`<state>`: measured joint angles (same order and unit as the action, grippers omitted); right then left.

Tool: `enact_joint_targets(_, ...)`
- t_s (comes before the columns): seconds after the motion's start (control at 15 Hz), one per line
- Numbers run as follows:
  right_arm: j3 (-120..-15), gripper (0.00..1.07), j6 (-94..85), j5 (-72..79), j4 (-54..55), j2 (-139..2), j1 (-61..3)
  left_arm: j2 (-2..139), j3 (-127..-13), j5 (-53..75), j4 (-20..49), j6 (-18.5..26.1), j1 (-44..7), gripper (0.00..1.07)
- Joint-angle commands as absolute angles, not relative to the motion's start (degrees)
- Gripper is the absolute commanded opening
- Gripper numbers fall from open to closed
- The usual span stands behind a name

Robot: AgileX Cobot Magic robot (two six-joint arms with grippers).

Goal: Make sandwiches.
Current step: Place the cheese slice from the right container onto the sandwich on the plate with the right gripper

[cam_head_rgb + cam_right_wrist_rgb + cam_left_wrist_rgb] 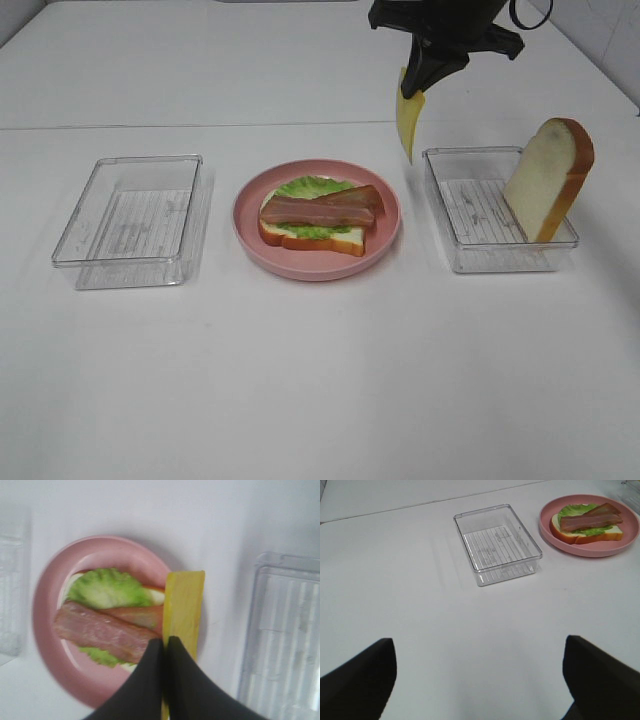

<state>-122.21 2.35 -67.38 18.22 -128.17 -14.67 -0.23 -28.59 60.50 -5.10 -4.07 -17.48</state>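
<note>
A bread slice (330, 238) topped with green lettuce (312, 187) and bacon strips (330, 208) lies on the pink plate (250, 225) at the table's middle. My right gripper (420, 82) hangs above the gap between the plate and the right tray, shut on a yellow cheese slice (407, 120) that dangles edge-down. In the right wrist view the cheese slice (184, 600) shows clamped between the right gripper (165, 642) jaws, over the plate's rim (45, 600). A second bread slice (550, 178) leans upright in the right tray (470, 255). My left gripper (480, 655) is open, high over bare table.
An empty clear tray (130, 210) sits left of the plate, also seen as the clear tray (495, 542) in the left wrist view. The white table's back edge runs behind the plate and trays.
</note>
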Motion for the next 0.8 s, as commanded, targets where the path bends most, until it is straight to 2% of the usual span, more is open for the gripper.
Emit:
enact_joint_targets(0.07,-122.33,0.0,-1.55,-68.87,27.79,-127.88,-14.73,-0.11,-28.53,59.99,-5.21,-4.18,-17.48,0.86)
enact_joint_targets(0.13,-121.35,0.0,-3.9,-68.58,36.61,-127.94,-14.73,-0.11,-28.53,59.99,-5.21,-4.18,-17.48,0.86)
enact_joint_targets(0.33,-118.66,0.0,-5.96,-67.09,43.09,-127.94,-14.84,-0.11,-28.53,59.99,-5.21,-4.18,-17.48,0.86)
enact_joint_targets(0.4,-114.65,0.0,-8.48,-64.57,48.82,-128.23,-15.81,-0.11,-28.53,59.99,-5.21,-4.13,-17.48,0.86)
enact_joint_targets(0.8,-113.5,0.0,-9.68,-61.19,54.09,-134.42,-20.74,-0.11,-28.53,59.99,-5.16,-4.13,-17.48,0.86)
